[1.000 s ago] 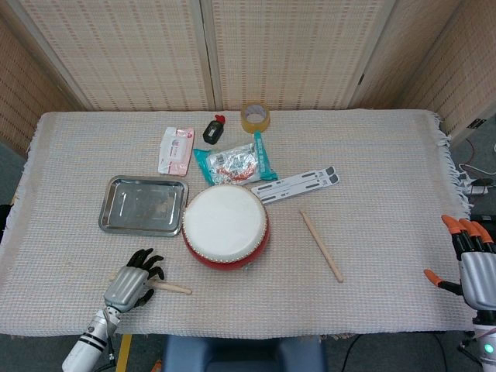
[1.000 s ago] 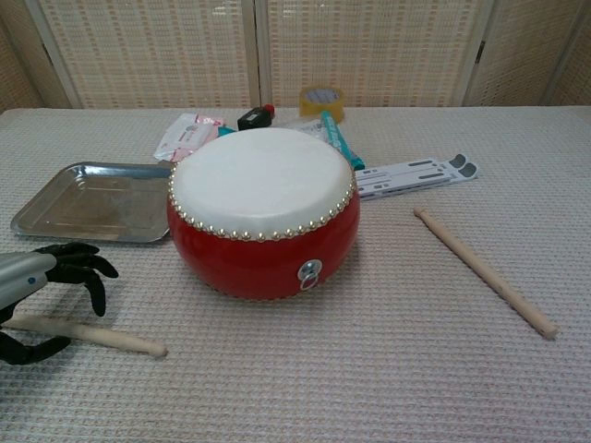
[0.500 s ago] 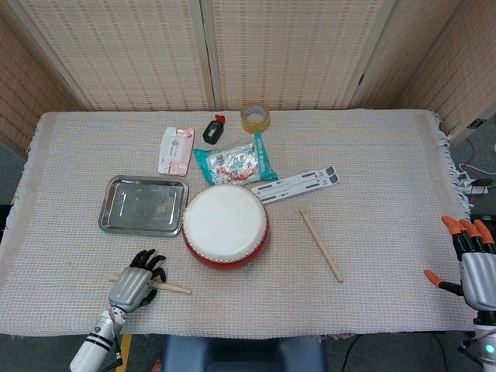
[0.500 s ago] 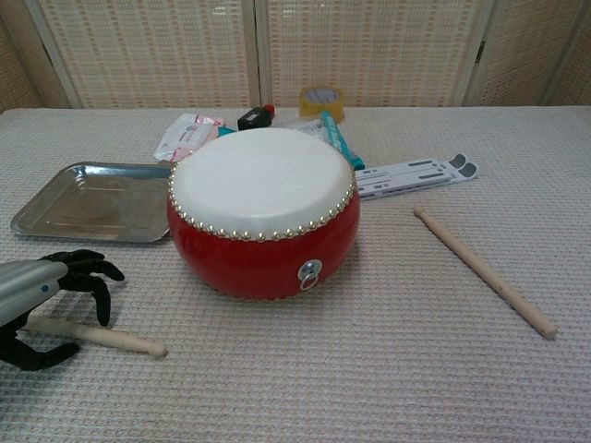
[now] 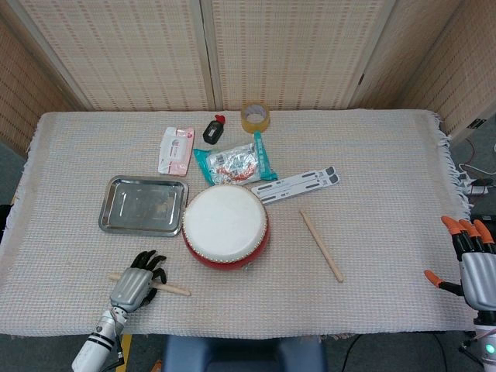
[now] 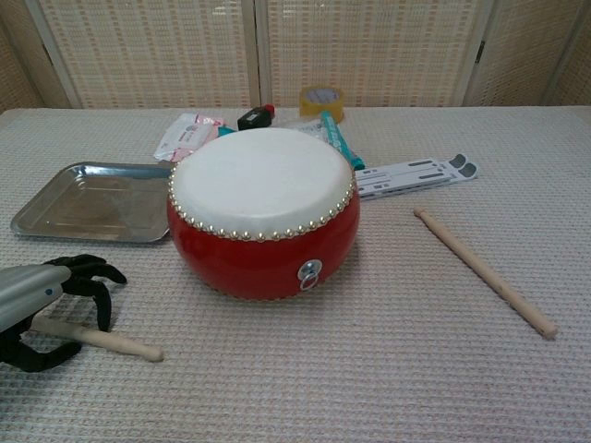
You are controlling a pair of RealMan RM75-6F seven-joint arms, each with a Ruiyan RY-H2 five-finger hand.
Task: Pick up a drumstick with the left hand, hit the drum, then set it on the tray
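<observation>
One spare drumstick [image 5: 322, 246] lies right of drum [image 5: 225, 226].

1. Drum [image 6: 263, 212]: red body, white head, row of pale studs.
2. Drumsticks [image 6: 97, 338] [image 6: 484, 270]: pale wood.
3. Tray [image 5: 142, 204]: silver.
4. Left hand [image 5: 135, 284]: silver back, black fingers.
5. Right hand [image 5: 471, 262]: grey, orange fingertips.
6. Surface [image 5: 387, 194]: beige woven cloth.

Wooden drumstick [image 5: 169, 288] flat beside red drum [image 5: 225, 227]

tape roll [image 5: 255, 117], snack packet [image 5: 234, 163], black bottle [image 5: 213, 129]
</observation>
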